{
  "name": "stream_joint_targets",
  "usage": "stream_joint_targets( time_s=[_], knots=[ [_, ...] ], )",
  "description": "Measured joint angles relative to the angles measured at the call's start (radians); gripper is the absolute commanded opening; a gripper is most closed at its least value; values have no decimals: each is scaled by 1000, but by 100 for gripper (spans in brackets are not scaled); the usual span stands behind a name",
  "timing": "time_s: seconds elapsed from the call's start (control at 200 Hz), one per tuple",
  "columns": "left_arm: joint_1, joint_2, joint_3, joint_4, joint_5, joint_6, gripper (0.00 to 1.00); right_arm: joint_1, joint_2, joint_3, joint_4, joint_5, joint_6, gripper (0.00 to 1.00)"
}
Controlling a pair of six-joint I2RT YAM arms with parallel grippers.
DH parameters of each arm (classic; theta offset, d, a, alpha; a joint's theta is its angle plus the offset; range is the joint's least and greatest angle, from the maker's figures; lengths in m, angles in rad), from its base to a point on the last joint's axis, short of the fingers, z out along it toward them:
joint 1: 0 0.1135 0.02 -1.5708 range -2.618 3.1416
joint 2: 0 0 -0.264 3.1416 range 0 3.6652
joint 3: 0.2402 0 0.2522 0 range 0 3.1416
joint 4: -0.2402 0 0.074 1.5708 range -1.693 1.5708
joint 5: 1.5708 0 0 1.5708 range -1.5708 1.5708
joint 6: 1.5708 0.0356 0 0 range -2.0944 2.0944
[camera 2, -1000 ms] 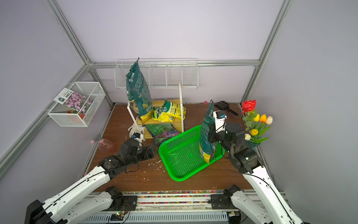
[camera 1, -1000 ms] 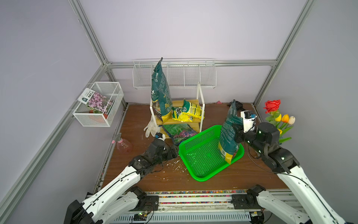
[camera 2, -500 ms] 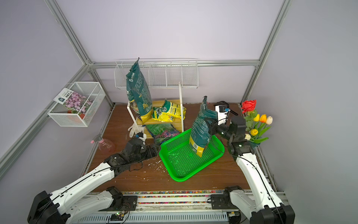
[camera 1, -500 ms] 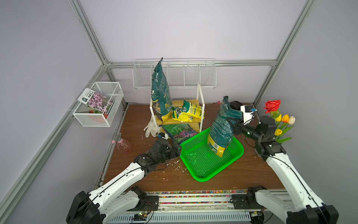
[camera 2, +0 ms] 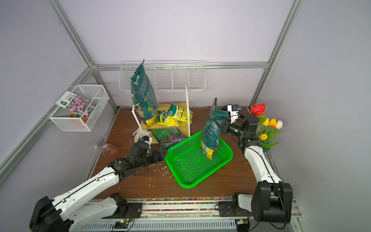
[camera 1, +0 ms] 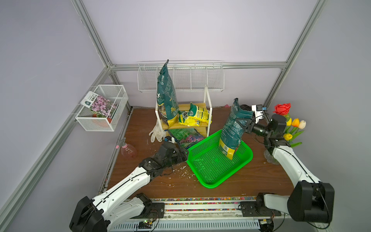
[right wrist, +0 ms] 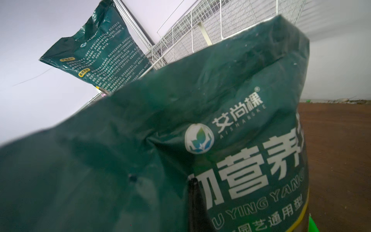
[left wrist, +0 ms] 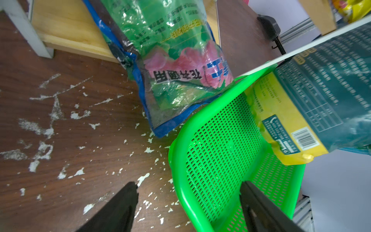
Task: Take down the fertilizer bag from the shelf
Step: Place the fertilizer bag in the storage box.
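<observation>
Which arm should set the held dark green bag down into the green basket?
Right. The right gripper is shut on the dark green bag, held over the green basket. The left gripper is open astride the basket's rim, gripping nothing.

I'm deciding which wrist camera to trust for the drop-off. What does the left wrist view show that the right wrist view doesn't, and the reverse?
Left wrist only: the open left claw, the green basket's mesh floor, white crumbs, the clear flower-print bag lying partly on the shelf's lower board, and the fertilizer bag's yellow barcoded bottom. Right wrist only: that bag's logo side, a second dark green bag and the wire rack. Both: the fertilizer bag and the brown table.
</observation>
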Motion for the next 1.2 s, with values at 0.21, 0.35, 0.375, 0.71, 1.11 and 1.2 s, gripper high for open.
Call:
stream_joint_targets(
  time_s=[0.21,0.35,0.375,0.71,1.11,1.2],
  knots=[
    [0,46,71,6,2,18,84,5,-86,14,-250,60,-163,4],
    [0,74,72,19,17,21,84,10,-212,-5,-386,177,-289,6],
    [0,80,72,23,22,21,84,10,-231,-14,-397,196,-301,7],
    [-154,257,298,7,43,79,85,10,-303,-100,-395,325,-334,42],
    [-240,567,506,44,142,126,85,57,-354,-47,-522,415,-331,62],
    [-259,613,544,51,164,130,85,106,-390,-8,-583,460,-342,65]
  ],
)
